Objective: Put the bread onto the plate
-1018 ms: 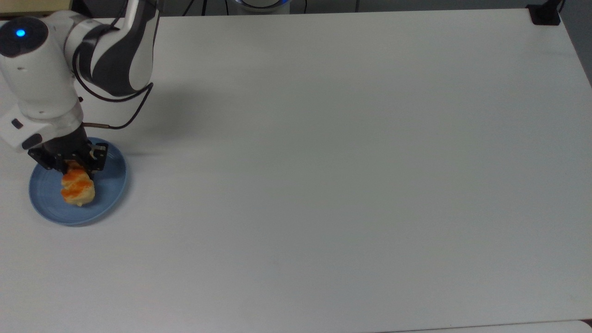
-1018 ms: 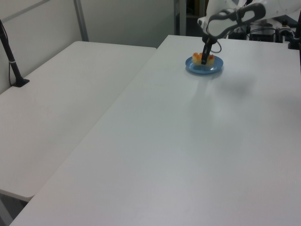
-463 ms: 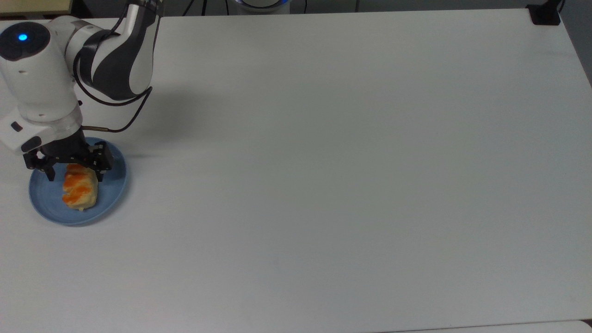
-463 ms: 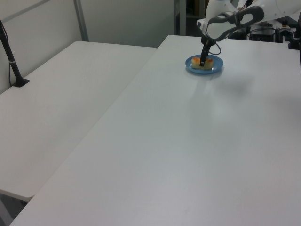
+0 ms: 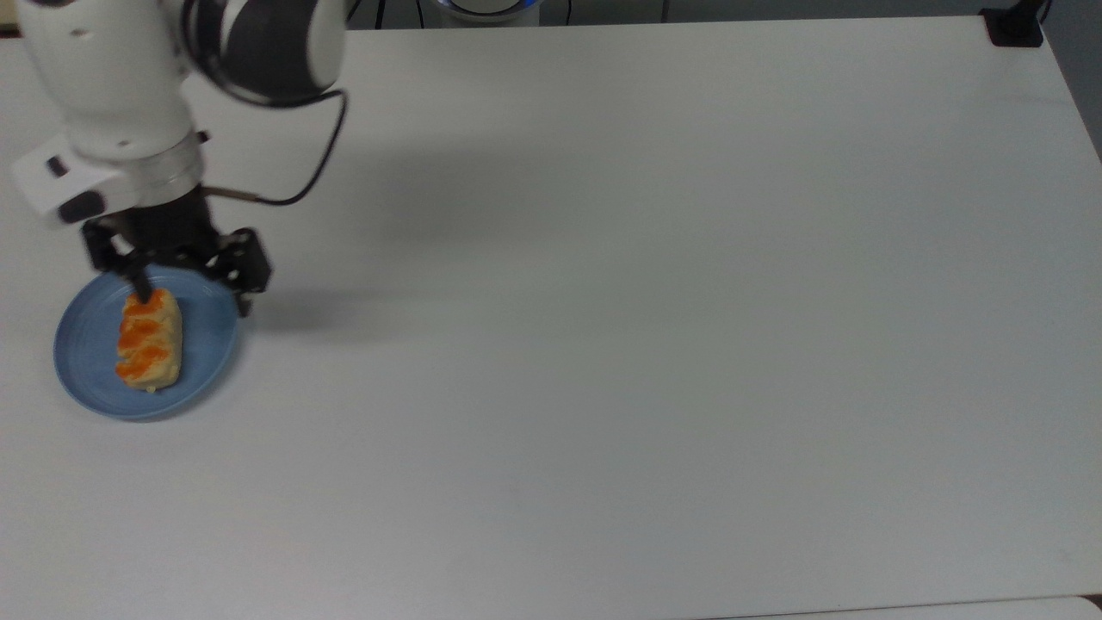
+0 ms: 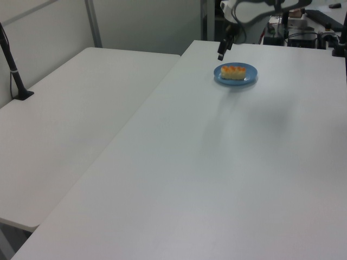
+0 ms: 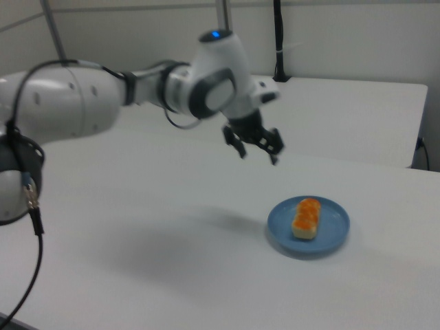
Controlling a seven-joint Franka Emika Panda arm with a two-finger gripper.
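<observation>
In the right view the bread (image 7: 306,217) lies flat on the plate (image 7: 337,238), below and to the right view's right of the gripper (image 7: 256,147), whose fingers are spread and empty. Little can spoil this, in my judgement, unless the arm dips and knocks the plate's rim. The top view puts one finger (image 5: 135,277) over the bread (image 5: 149,339); the right view shows clear air between them.

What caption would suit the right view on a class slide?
Open gripper raised above the table, bread lying on the blue plate.
</observation>
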